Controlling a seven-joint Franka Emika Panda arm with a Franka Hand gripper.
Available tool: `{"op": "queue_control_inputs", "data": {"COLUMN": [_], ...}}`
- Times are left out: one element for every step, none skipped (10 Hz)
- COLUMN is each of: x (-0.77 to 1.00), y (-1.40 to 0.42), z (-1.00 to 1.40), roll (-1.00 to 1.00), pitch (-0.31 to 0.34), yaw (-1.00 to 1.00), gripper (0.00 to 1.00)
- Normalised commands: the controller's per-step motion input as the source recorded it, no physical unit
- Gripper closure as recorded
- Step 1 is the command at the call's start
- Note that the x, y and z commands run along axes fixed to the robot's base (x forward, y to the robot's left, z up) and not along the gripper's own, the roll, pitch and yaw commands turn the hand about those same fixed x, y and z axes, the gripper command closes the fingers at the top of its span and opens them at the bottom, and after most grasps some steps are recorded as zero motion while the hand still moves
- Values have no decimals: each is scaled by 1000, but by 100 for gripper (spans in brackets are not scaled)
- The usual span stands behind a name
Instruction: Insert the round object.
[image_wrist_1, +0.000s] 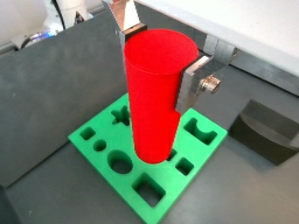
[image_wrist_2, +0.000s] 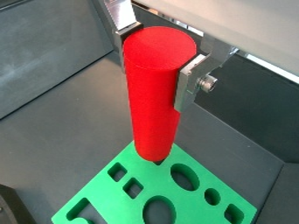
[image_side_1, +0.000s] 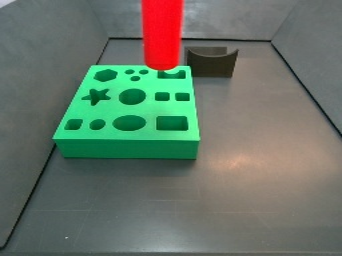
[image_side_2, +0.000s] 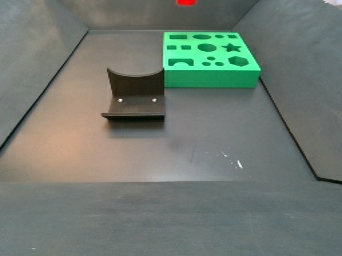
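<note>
Above the green shape block (image_wrist_1: 146, 162), red cylinder (image_wrist_1: 156, 92) upright, lower end hanging over the holes, not yet inserted. Clamped between the 2 silver jaws of the gripper (image_wrist_2: 158, 54). Beside the block on the tabletop (image_side_2: 201, 150), dark fixture (image_side_2: 132, 96).

gripper (image_wrist_1: 160, 61) pointing down, both silver finger plates (image_wrist_2: 195, 73) clamped on the upper end of the red cylinder (image_wrist_2: 153, 92), which hangs upright below the jaws; arm itself out of frame in both side views
</note>
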Motion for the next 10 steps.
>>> {"op": "queue_control_inputs", "data": {"x": [-657,-537,-626,-469,-234,-223,-57,0,0,0], "y": [586,491,397,143,43,114,180,191,0,0], "z": [-860,-814,-734,-549,-429,-309,-137,-160,-166,-180], "roll": [0,0,0,-127,-283,-269,-111,0,-29,-121], "pitch": [-100,-73,-99,-156,-211,-196,-37,0,0,-23], "yaw": [-117,-111,-131,-89,-34,-37,-6,11,29,0], "gripper": [100,100,100,100,100,100,100,100,100,100]}}
